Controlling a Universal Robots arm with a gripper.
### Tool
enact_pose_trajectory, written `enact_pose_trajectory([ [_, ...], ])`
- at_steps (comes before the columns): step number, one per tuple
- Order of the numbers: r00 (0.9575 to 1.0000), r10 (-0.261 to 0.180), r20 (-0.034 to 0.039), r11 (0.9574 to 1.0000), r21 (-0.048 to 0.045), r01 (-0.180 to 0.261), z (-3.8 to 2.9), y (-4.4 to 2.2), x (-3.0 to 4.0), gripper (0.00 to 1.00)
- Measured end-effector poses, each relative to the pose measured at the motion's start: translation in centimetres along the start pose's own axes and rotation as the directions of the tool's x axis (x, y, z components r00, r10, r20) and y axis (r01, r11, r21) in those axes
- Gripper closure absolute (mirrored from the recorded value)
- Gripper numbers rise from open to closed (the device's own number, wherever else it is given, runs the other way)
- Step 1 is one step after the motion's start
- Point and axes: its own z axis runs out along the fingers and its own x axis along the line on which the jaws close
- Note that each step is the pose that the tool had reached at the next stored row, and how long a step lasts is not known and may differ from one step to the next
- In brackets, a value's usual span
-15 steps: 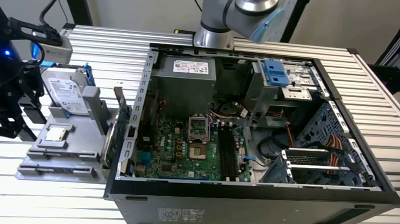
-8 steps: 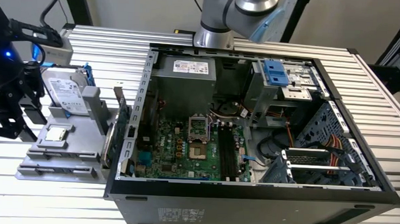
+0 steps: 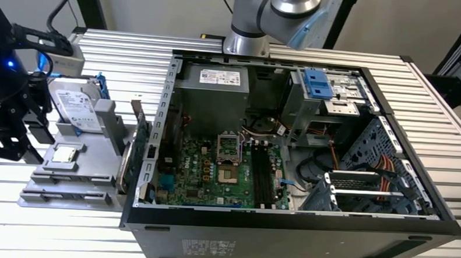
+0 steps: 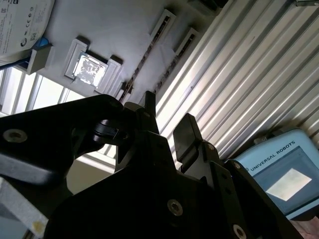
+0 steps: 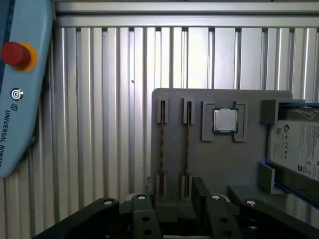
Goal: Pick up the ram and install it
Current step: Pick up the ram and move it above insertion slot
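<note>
Exterior view's left edge: black arm head [image 3: 6,96] over the slatted table [image 3: 125,48]. Beside it, grey holder [image 3: 89,158] carrying hard drive [image 3: 74,105] and processor [image 3: 64,154]. In first wrist view, gripper [image 5: 174,185] jaws released, gripping nothing, fingers [image 5: 149,186] astride the holder's two slots. Probable ram [image 5: 162,144]: thin edge-on strip in one slot, identity uncertain. Rightmost: open computer case [image 3: 288,230].

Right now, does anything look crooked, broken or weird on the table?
Nothing stands out. The ram stands straight in its slot on the gray holder, the chip lies flat in its pocket, and the open gripper hangs over them.
</note>
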Motion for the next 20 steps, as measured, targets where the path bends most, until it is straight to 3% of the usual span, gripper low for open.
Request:
enact_pose_trajectory([
  [9,1.0,0.0,0.0002,1.0,0.0001,0.0,0.16,-0.02,0.01,0.0],
  [20,1.0,0.0,0.0,1.0,0.0,0.0,1.31,0.0,-0.02,0.0],
])
